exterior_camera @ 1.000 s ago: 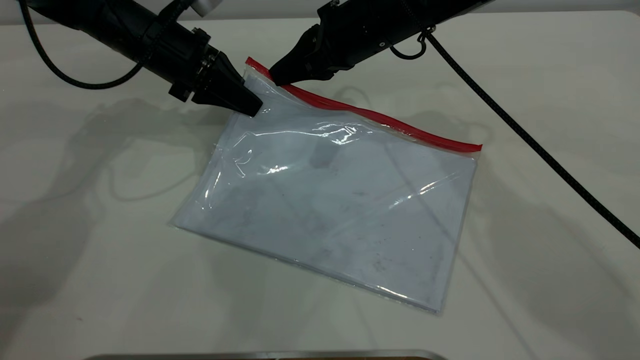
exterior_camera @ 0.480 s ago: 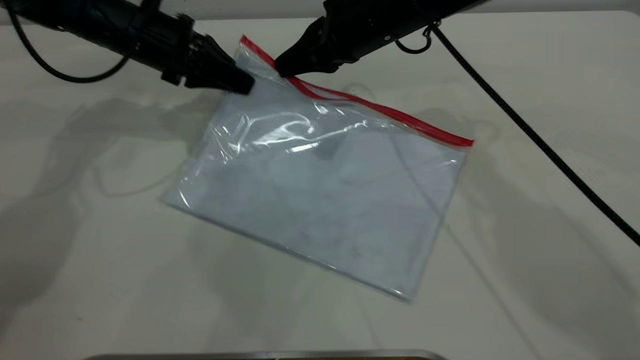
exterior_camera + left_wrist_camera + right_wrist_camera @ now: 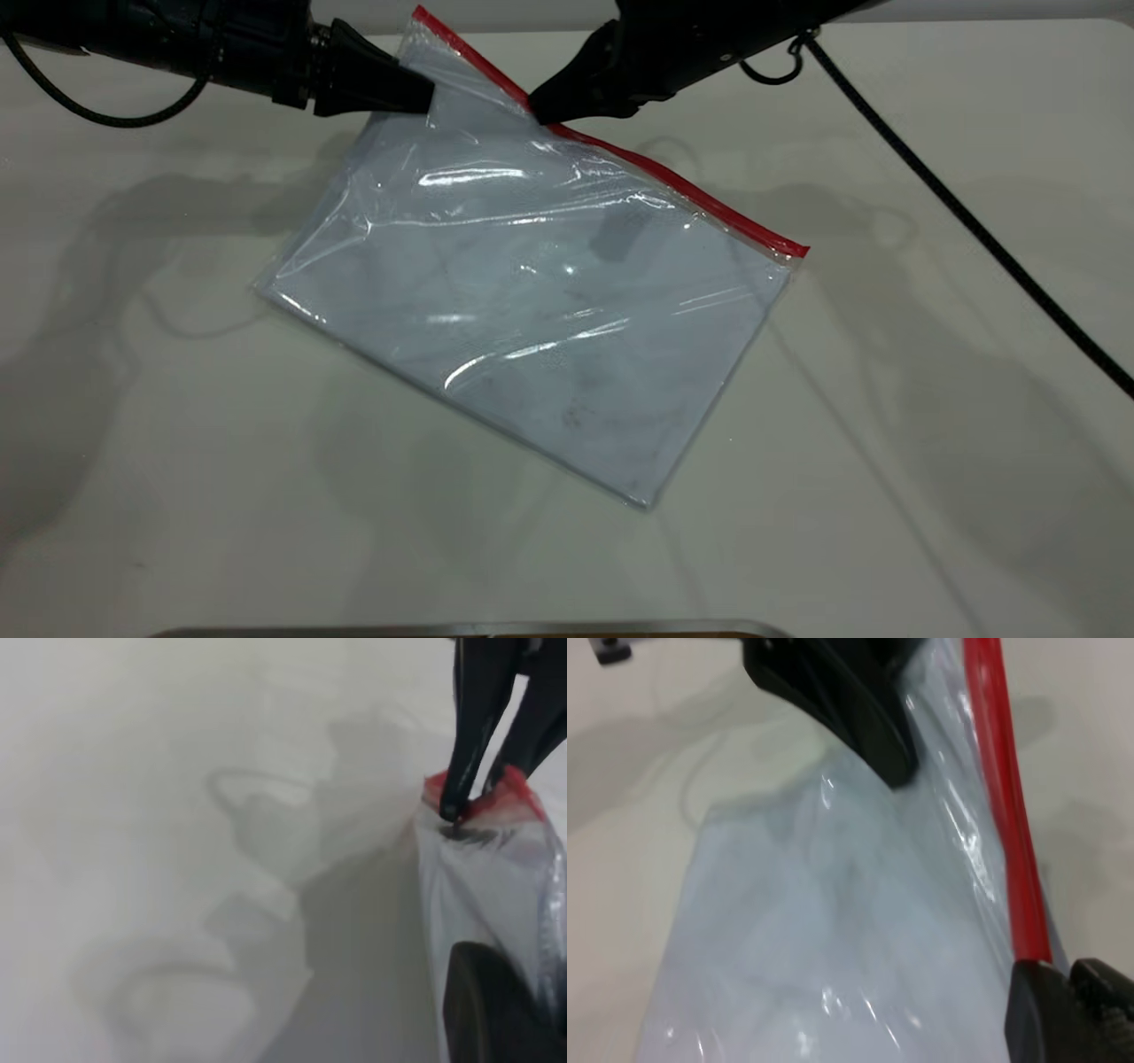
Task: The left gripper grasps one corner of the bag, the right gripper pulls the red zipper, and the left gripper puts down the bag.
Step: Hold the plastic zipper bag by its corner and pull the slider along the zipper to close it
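Observation:
The bag (image 3: 532, 292), clear plastic with white sheets inside, hangs tilted; its far end is lifted and its near corner rests on the table. My left gripper (image 3: 427, 93) is shut on the bag just below the raised corner (image 3: 418, 14) where the red zipper (image 3: 673, 182) ends. My right gripper (image 3: 540, 111) is shut on the red zipper, a short way along it from that corner. In the left wrist view the right gripper (image 3: 456, 808) pinches the red zipper (image 3: 505, 802). In the right wrist view my right gripper (image 3: 1067, 979) sits on the red zipper (image 3: 1005, 815), with the left gripper (image 3: 897, 771) beyond.
The white table (image 3: 177, 443) lies all round the bag. The right arm's black cable (image 3: 974, 230) runs across the table's right side. A metal edge (image 3: 469, 629) shows at the near border.
The left gripper has raised the corner up and back, and the bag's lower edge has slid left. The right gripper now sits farther along the zipper from the corner.

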Available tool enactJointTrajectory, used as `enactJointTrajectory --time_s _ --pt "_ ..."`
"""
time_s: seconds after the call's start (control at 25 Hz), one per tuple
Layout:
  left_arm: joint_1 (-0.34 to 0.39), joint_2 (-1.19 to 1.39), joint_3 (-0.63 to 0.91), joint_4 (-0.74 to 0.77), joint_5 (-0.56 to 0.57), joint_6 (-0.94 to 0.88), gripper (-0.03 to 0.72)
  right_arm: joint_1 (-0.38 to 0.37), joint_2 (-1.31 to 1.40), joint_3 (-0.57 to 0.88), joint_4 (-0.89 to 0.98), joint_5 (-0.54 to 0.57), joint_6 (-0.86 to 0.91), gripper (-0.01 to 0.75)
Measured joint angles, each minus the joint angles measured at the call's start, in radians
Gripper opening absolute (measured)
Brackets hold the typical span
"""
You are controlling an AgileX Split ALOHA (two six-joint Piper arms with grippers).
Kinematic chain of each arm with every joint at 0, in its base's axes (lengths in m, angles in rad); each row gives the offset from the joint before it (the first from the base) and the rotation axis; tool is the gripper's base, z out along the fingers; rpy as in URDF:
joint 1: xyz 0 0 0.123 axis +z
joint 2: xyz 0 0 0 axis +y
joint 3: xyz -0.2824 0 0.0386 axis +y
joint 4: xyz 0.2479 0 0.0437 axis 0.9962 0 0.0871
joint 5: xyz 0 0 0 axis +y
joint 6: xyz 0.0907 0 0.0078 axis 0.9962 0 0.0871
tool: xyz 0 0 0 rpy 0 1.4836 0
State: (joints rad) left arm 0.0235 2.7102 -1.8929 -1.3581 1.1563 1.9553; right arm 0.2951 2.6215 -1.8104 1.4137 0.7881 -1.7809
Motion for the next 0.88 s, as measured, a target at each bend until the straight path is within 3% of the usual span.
enactJointTrajectory --time_s 0.56,0.88 --pt "0.006 0.000 0.000 -0.112 -0.009 0.017 0.053 -0.156 0.040 0.000 -0.138 0.002 0.013 0.034" --pt "0.008 0.000 0.000 -0.134 -0.009 0.020 0.053 -0.222 0.040 0.000 -0.307 0.032 0.151 0.036"
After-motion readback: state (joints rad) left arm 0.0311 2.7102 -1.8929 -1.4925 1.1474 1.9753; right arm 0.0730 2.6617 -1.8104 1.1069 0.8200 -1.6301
